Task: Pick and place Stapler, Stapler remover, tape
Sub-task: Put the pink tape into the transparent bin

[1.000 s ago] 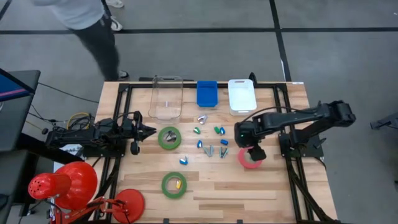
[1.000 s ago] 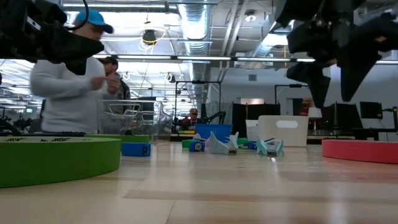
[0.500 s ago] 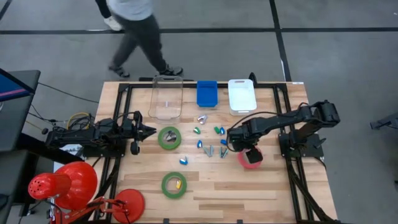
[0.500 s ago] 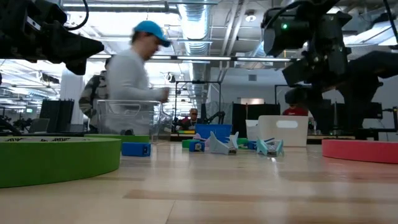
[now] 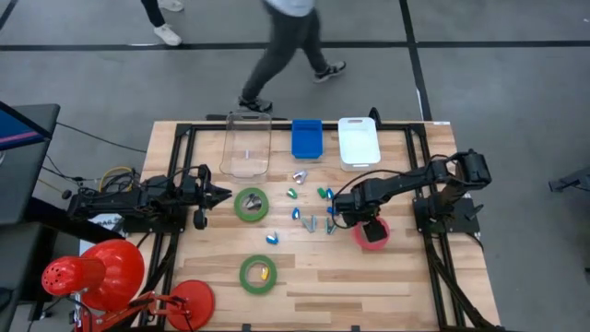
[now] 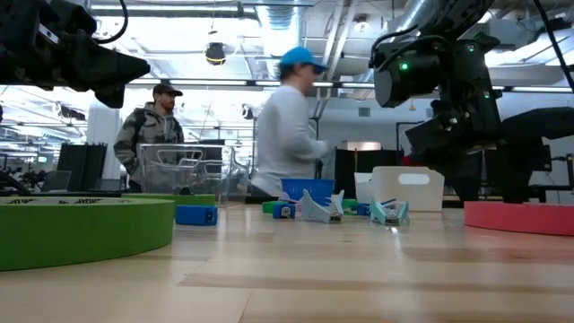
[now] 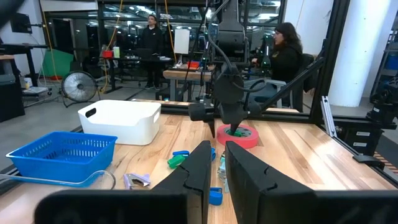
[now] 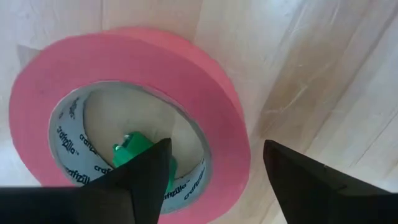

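The flat red-pink tape roll (image 8: 130, 124) lies unlifted; your right gripper (image 8: 211, 171) straddles its wall, fingers spread. The three bins (image 5: 358, 143) look empty; your left gripper (image 7: 214, 163), pressed together, waits at the table's left edge.

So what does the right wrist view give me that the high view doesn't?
Right wrist view only: a small green item inside the red-pink tape roll's core, one finger inside the ring and one outside. High view only: the three bins, both green rolls, the waiting left gripper. Both: the right gripper open over the red-pink roll.
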